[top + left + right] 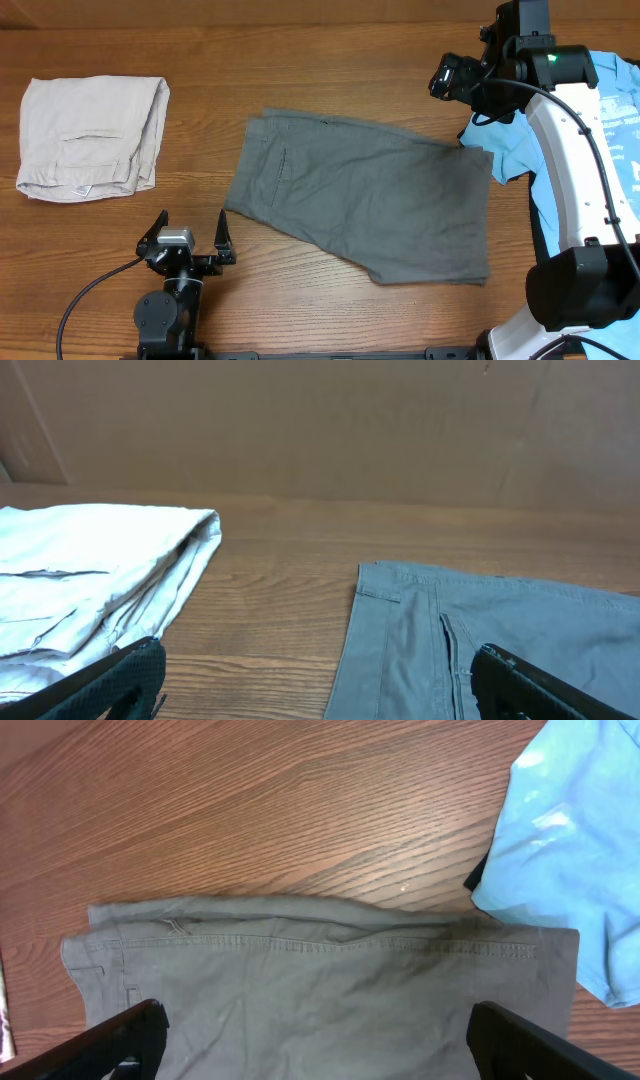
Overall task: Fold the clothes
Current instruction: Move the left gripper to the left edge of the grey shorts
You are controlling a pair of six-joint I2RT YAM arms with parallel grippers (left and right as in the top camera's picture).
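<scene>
The dark grey shorts (360,200) lie flat in the middle of the table, waistband to the left and slit back pocket facing up. My left gripper (190,240) is open and empty, raised at the table's front, just left of the waistband corner. In the left wrist view the shorts (520,630) lie ahead and to the right between the open fingers (320,695). My right gripper (450,78) is raised above the far right end of the shorts. It is open and empty (325,1050), looking down on the shorts (320,980).
Folded pale beige shorts (90,135) lie at the far left, also in the left wrist view (90,580). A light blue T-shirt (510,145) lies at the right edge, touching the grey shorts' far right corner (570,840). The table top is brown wood (330,70).
</scene>
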